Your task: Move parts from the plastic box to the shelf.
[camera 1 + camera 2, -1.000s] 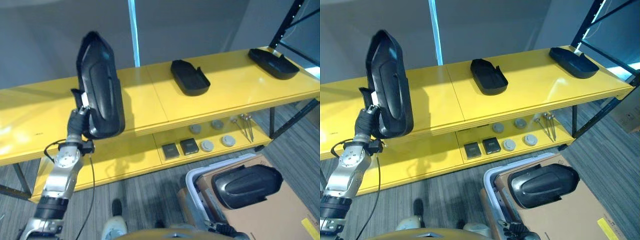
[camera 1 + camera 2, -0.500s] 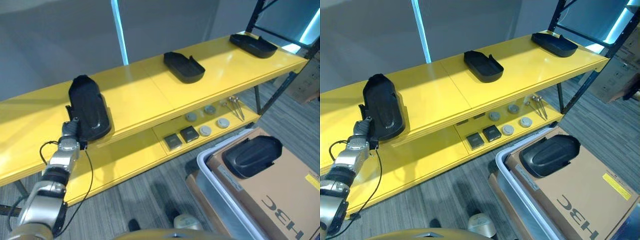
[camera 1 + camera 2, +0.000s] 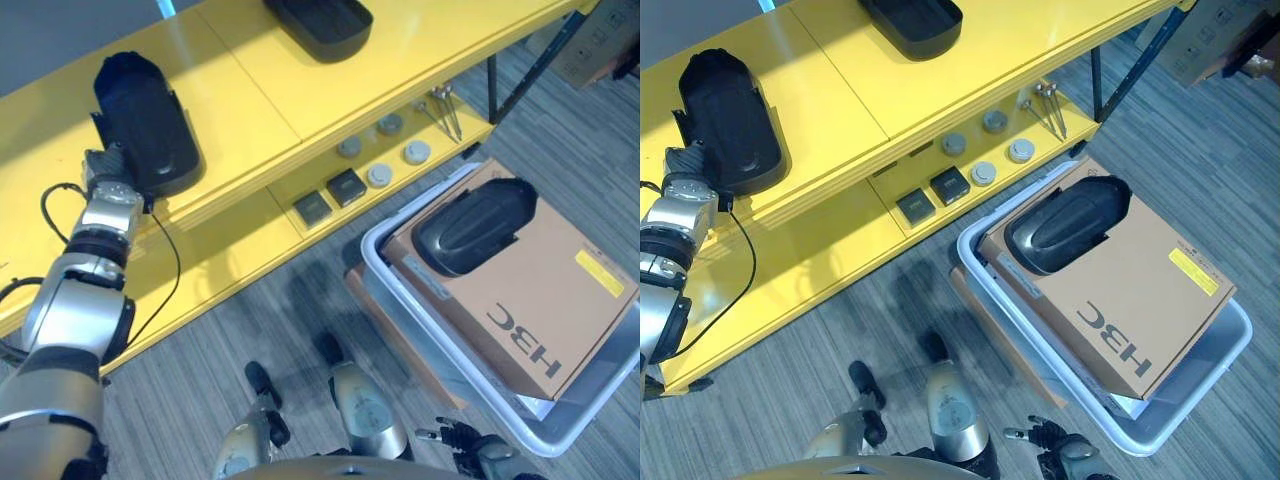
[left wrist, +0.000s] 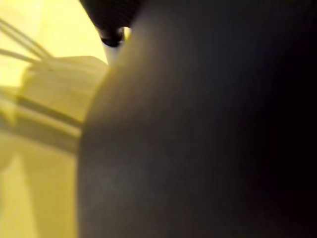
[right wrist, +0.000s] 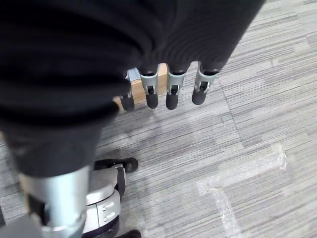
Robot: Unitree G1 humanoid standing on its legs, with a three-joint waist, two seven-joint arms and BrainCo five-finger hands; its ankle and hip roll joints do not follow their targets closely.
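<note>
A long black moulded part (image 3: 145, 125) lies flat on the top board of the yellow shelf (image 3: 240, 90), towards its left end. My left hand (image 3: 104, 163) clasps that part's near end, and in the left wrist view the black part (image 4: 208, 139) sits right up against the hand. A second black part (image 3: 470, 225) rests on a cardboard carton (image 3: 540, 290) inside the grey plastic box (image 3: 432, 345) on the floor. My right hand (image 5: 171, 89) hangs over the carpet with straight fingers and holds nothing.
Another black tray-shaped part (image 3: 315, 20) lies further right on the shelf top. The lower shelf board carries grey discs (image 3: 379, 176), two black square blocks (image 3: 346, 187) and some bolts (image 3: 447, 104). A black upright post (image 3: 520, 62) stands at the shelf's right end.
The left hand has brought the black part down from upright in the air to flat on the shelf top. The head camera has tipped downward, so the whole scene shifted.
</note>
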